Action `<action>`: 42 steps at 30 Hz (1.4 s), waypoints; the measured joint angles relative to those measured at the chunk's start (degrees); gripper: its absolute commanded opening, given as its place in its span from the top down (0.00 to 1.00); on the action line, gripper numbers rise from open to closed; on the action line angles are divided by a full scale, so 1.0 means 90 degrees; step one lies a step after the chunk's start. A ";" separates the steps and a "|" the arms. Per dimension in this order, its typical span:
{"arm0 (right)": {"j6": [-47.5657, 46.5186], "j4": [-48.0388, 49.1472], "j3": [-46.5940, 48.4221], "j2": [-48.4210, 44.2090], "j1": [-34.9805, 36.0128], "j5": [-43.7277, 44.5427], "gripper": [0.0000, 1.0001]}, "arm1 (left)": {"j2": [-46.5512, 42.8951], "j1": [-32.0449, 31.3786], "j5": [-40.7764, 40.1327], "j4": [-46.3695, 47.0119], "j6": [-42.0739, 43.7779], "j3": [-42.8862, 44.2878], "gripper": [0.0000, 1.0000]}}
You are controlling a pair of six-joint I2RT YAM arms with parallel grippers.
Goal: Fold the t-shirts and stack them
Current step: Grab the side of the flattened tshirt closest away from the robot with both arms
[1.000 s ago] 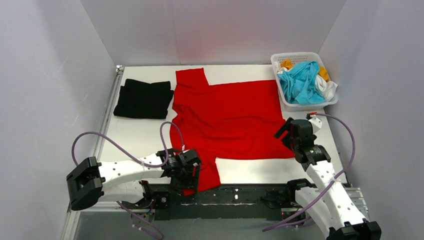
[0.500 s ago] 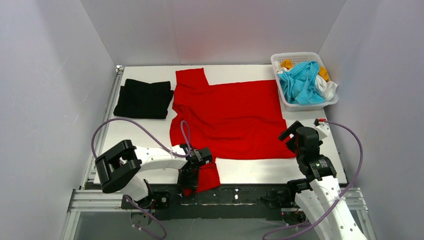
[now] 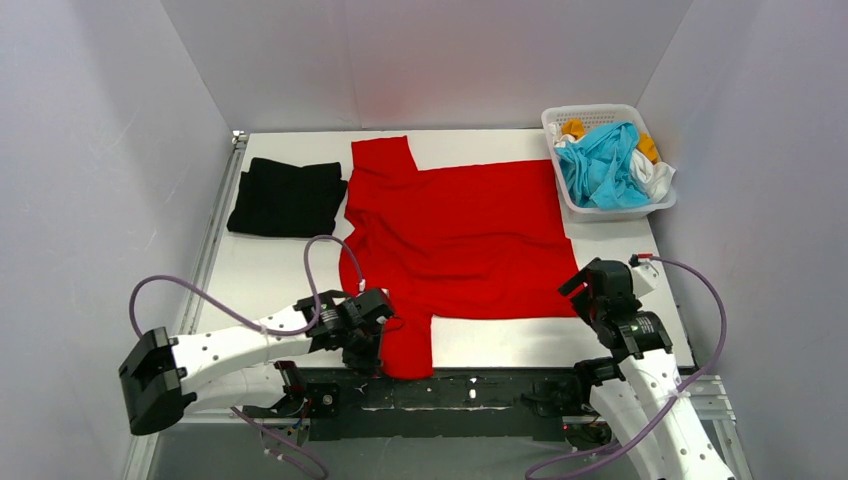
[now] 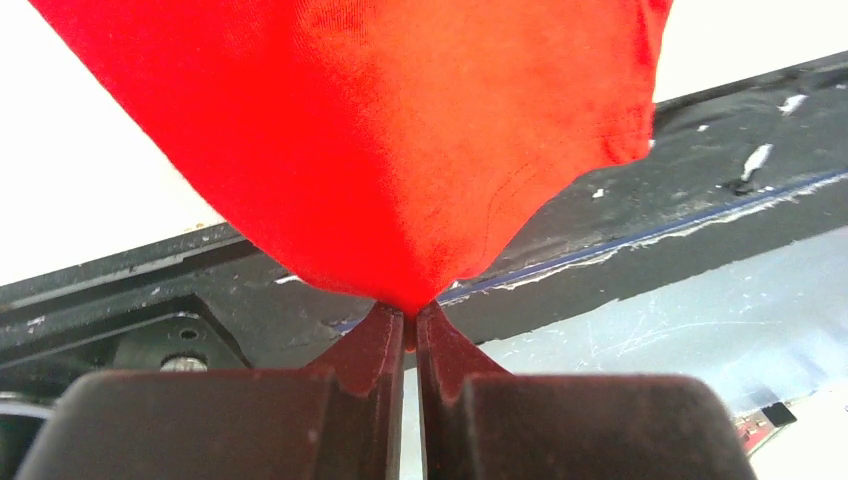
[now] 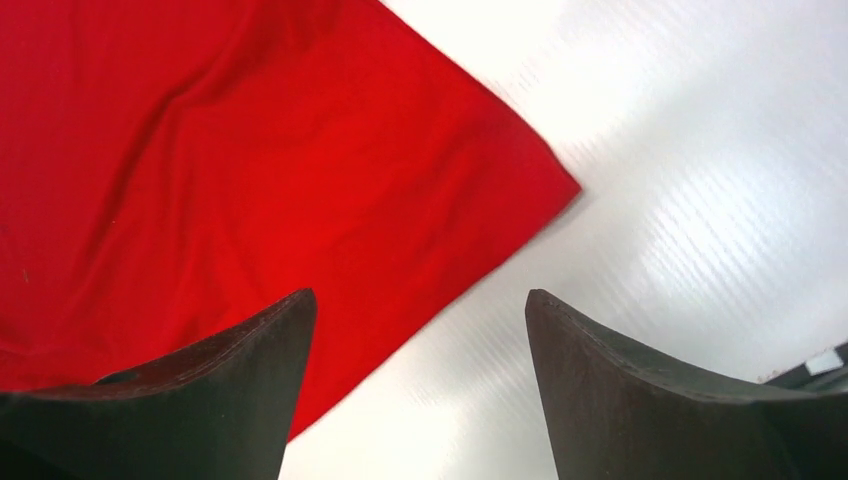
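A bright red t-shirt point(image 3: 460, 235) lies spread flat across the middle of the table, one sleeve point(image 3: 405, 345) hanging at the near edge. My left gripper point(image 3: 372, 338) is shut on that sleeve; in the left wrist view the red cloth point(image 4: 400, 150) is pinched between the closed fingertips point(image 4: 410, 312). My right gripper point(image 3: 590, 290) hovers open over the shirt's near right corner point(image 5: 545, 185), with bare table between its fingers point(image 5: 260, 350). A folded black t-shirt point(image 3: 288, 197) rests at the back left.
A white lattice basket point(image 3: 562, 200) at the back right holds cyan point(image 3: 600, 165), white and orange-yellow shirts. The black frame rail point(image 3: 480, 385) runs along the table's near edge. Grey walls enclose the table on three sides.
My left gripper has closed on the red sleeve and lifted it slightly at the near edge. The right gripper has come nearer, down to the shirt's near right corner, still open.
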 measured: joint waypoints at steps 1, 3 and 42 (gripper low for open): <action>0.0109 -0.0085 -0.0002 0.0034 0.0000 -0.0051 0.17 | -0.0248 0.0000 -0.0022 0.0075 0.0019 -0.0104 1.00; 0.0471 -0.0199 -0.0078 0.0146 0.0000 -0.0129 0.18 | -0.0641 0.0000 -0.0053 0.0211 0.0073 -0.0323 1.00; 0.0357 -0.0641 0.0146 0.1447 -0.0053 -0.1362 0.99 | -0.1472 0.0000 -0.0070 -0.1331 -0.0240 0.0024 1.00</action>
